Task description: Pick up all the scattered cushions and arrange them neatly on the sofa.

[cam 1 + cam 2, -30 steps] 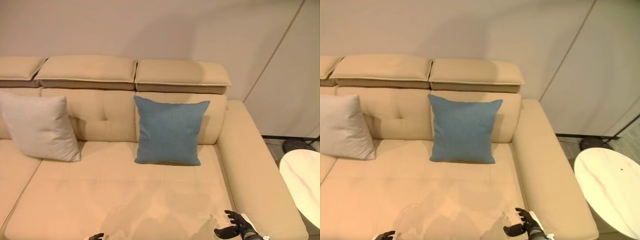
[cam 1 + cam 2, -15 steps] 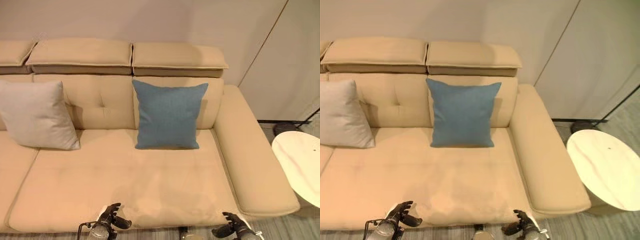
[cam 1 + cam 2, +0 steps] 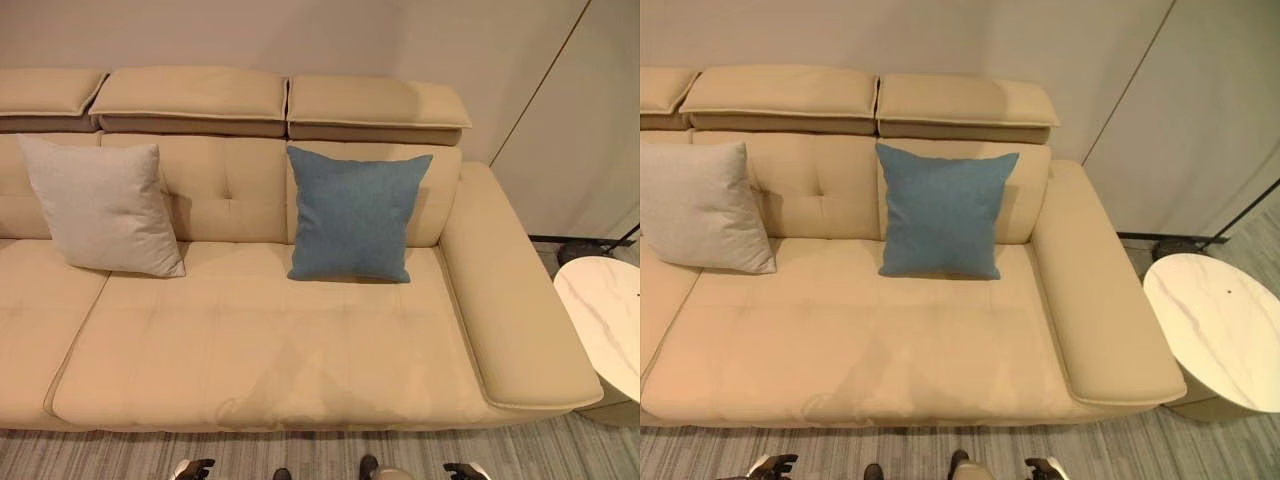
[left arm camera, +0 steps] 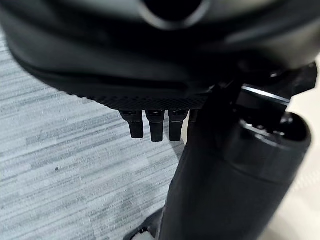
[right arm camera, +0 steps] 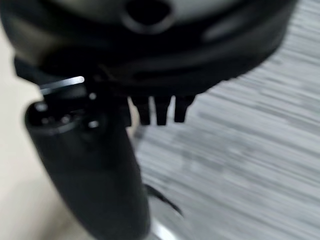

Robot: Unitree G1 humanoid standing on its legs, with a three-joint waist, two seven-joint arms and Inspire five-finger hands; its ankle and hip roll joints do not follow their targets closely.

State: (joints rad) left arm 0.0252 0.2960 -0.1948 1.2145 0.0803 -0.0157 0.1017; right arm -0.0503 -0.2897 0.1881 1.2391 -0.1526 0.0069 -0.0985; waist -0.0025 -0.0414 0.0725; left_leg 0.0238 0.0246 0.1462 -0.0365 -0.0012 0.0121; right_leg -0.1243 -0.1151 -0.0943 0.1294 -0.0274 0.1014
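Nearest, in front of the sofa [image 3: 270, 350], the left hand [image 4: 155, 125] and right hand [image 5: 160, 111] hang over the grey floor [image 4: 60, 165], fingers straight and relaxed, holding nothing. Farther back on the sofa, the grey cushion [image 3: 100, 205] and blue cushion [image 3: 355, 213] lean against its backrest. Risk, as I judge it: either cushion could slump forward, having only its lean for support.

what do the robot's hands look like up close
Both are dark, nearly black. The left hand has a broad rounded body with a fine mesh-textured strip above a row of short blocky black fingers and a thick cylindrical thumb beside them. The right hand matches it, with a small bright metal glint near its thumb.
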